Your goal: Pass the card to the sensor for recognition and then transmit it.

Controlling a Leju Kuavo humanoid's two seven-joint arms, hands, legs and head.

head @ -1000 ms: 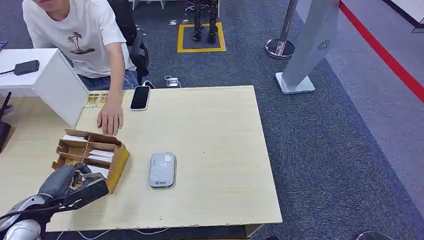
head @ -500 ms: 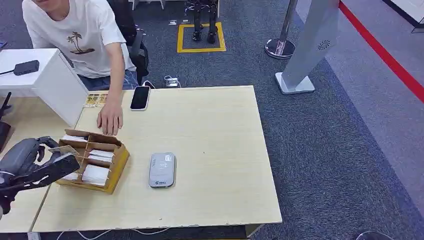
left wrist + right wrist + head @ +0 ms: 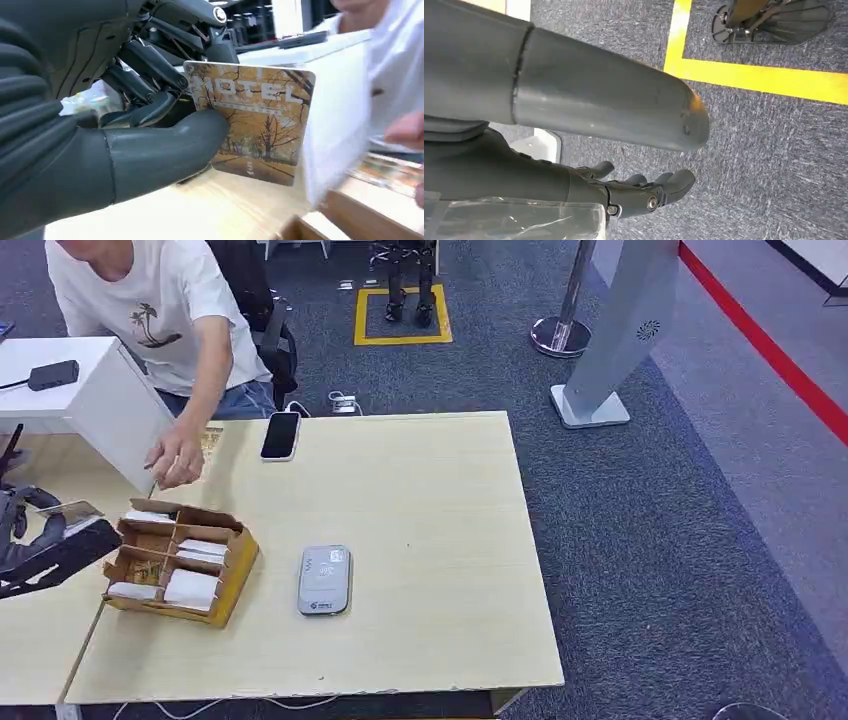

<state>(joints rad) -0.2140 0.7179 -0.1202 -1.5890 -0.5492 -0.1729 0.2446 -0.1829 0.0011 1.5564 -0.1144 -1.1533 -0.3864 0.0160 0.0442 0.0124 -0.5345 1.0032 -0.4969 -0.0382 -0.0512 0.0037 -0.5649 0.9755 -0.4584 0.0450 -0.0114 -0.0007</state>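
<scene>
My left hand (image 3: pixel 38 542) hovers at the far left, beside the cardboard card box (image 3: pixel 236 570). It pinches a card (image 3: pixel 76 510) between thumb and fingers. In the left wrist view the card (image 3: pixel 256 122) shows a hotel print with autumn trees, with the thumb (image 3: pixel 165 150) pressed on its face and the dark fingers (image 3: pixel 150 67) behind it. The grey card sensor (image 3: pixel 325 580) lies flat on the table to the right of the box, well away from the hand. My right hand (image 3: pixel 644 190) hangs over the carpet with its fingers loosely apart and nothing in it.
A person sits behind the table's far left corner, their hand (image 3: pixel 175 455) raised above the box's far side. A black phone (image 3: pixel 281 435) lies near the far edge. A white counter (image 3: pixel 120 405) stands at left. The box holds several white cards (image 3: pixel 190 585).
My left hand has moved from the box's front to the left and farther back, carrying the card. The person's hand lifted off the table and drew left.
</scene>
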